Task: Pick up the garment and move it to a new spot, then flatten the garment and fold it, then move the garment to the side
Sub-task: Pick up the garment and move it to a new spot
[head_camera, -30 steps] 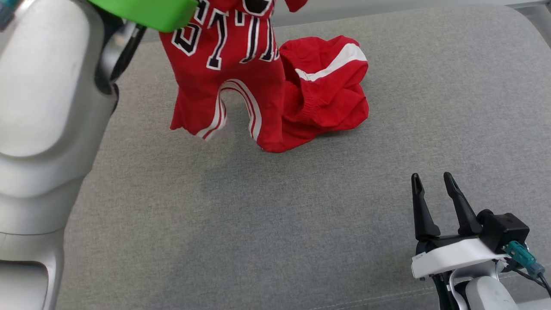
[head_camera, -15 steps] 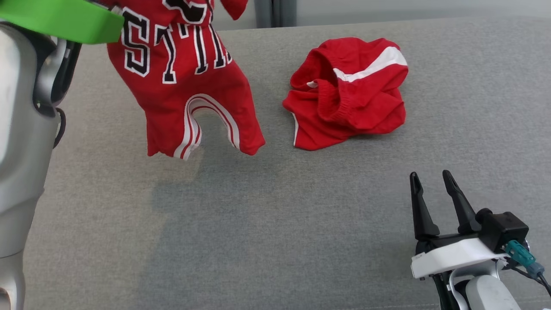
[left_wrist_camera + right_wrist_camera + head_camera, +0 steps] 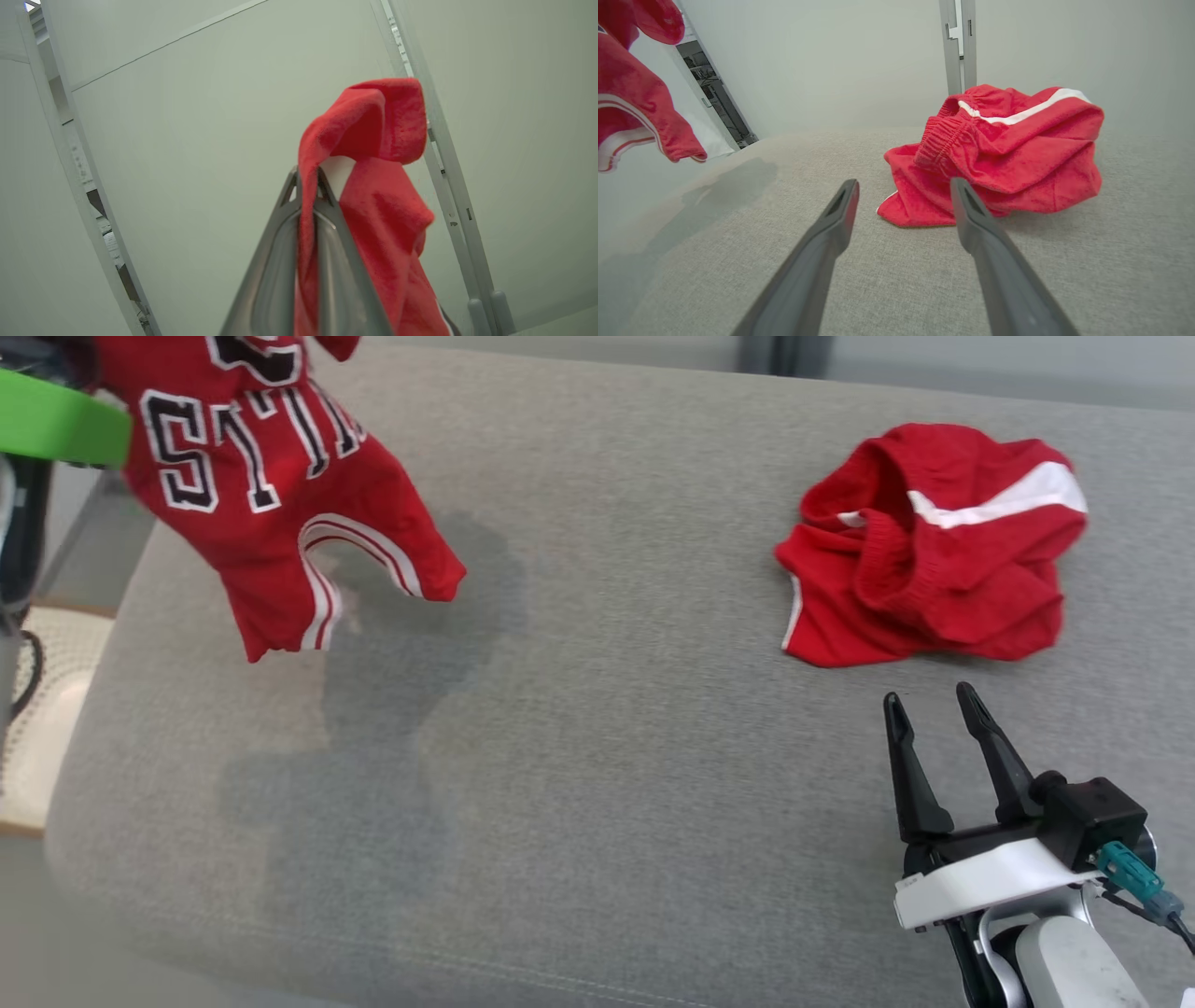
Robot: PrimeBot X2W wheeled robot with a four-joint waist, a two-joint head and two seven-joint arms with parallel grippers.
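Lower right of the head view, nearest the onlooker: the right gripper (image 3: 929, 695), fingers spread and holding nothing, parked low over the grey cushion (image 3: 597, 784). It probably waits here so that it is on hand for flattening once the cloth comes down. In the right wrist view its two fingers point at the shorts (image 3: 1008, 154), but they are apart from them.

Right of centre, farther back: the crumpled red shorts with a white stripe lie on the cushion, well apart from the carried piece. They appear to play no part in this step.

Upper left of the head view: the jersey (image 3: 271, 504), red with black-and-white lettering, hangs in the air over the cushion's left end. Its shadow (image 3: 411, 635) falls below and to the right of it. Lifting it clear presumably lets it travel without dragging or bunching on the fabric.

Its long axis runs from the top left corner down toward the cushion, close to plumb as a hanging cloth would be. The lettering sits above, and a curved white-trimmed opening and two loose tips point downward.

Farthest up, in the left wrist view: the left gripper (image 3: 308, 177), its fingers pinched together on a fold of the jersey's upper edge, which drapes over the tips. A green cover (image 3: 56, 425) on that arm shows at the head view's left edge.
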